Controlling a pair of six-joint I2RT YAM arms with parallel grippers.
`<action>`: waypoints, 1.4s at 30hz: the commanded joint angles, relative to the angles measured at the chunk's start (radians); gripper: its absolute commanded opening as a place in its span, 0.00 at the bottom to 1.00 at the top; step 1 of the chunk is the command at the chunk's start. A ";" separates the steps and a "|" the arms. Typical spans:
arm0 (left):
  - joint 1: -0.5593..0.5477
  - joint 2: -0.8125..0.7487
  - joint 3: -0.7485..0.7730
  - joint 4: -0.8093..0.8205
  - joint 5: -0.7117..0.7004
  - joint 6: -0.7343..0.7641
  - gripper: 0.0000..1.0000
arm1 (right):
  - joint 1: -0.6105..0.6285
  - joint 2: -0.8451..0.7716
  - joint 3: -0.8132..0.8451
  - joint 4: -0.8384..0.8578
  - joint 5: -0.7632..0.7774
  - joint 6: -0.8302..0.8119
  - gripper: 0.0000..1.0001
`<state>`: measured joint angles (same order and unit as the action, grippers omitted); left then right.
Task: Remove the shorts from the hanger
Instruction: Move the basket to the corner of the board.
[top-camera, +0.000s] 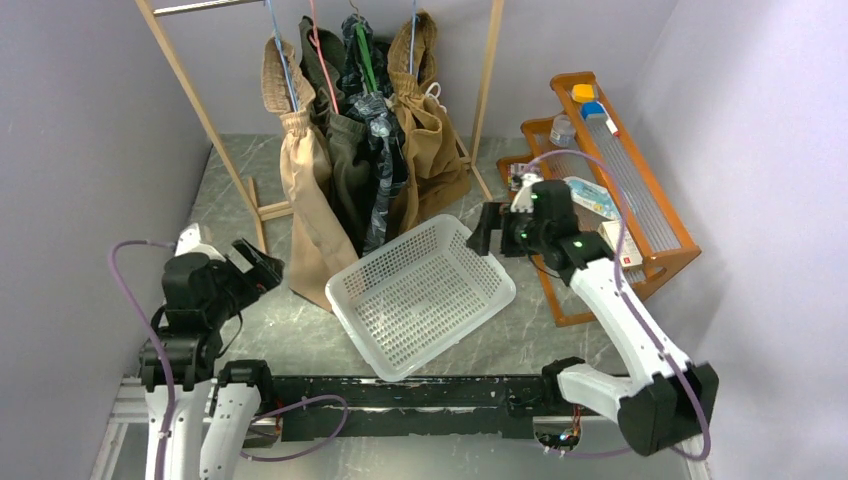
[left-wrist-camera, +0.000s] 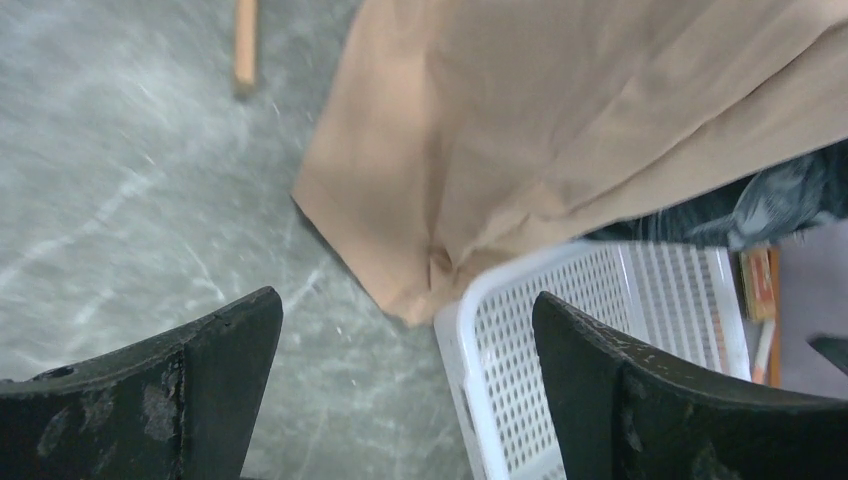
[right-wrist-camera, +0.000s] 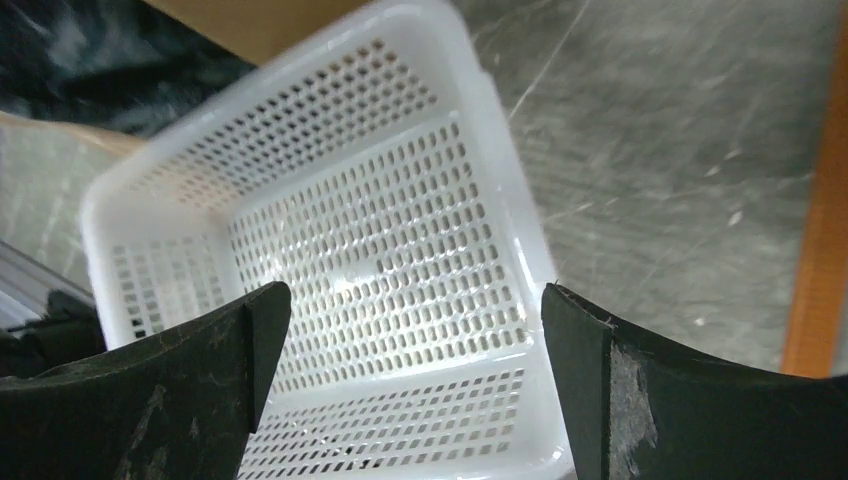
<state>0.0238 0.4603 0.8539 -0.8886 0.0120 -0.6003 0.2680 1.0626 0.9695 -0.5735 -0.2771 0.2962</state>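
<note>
Grey marbled tabletop (top-camera: 300, 345), pale lilac walls all round.

Left gripper (top-camera: 258, 265): jaws spread wide, holding nothing, well above the table at the near left. Through its wrist camera, hem of the light beige shorts (left-wrist-camera: 520, 130) straight ahead, draped down to the tabletop at the corner of a white perforated basket (left-wrist-camera: 460, 340).

Right gripper (top-camera: 495, 232): jaws likewise wide apart, empty, poised at the basket's far right corner, pointing into it. Nothing visible inside the basket.

Beyond the basket, on a wooden rack (top-camera: 200, 110) at the back of the table: four pairs side by side, each on its own hanger. From left: light beige, olive green shorts (top-camera: 345, 170), dark patterned shorts (top-camera: 380, 170), tan brown shorts (top-camera: 430, 150). Hangers (top-camera: 366, 55) blue, pink, green, blue.

Far right: orange wooden shelf (top-camera: 660, 210) with small items, too small to name.
</note>
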 joint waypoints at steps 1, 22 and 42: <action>-0.017 -0.034 -0.121 0.079 0.234 -0.070 0.99 | 0.121 0.132 0.047 -0.037 0.160 0.041 1.00; -0.115 0.099 -0.390 0.364 0.550 -0.190 0.96 | 0.158 0.408 -0.065 0.129 0.211 0.027 1.00; -0.279 0.252 -0.383 0.497 0.337 -0.298 0.88 | 0.265 0.297 -0.264 0.285 -0.263 0.169 0.99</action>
<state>-0.2356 0.6971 0.4126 -0.4088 0.4232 -0.8764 0.4553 1.3285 0.7345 -0.2935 -0.4095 0.4179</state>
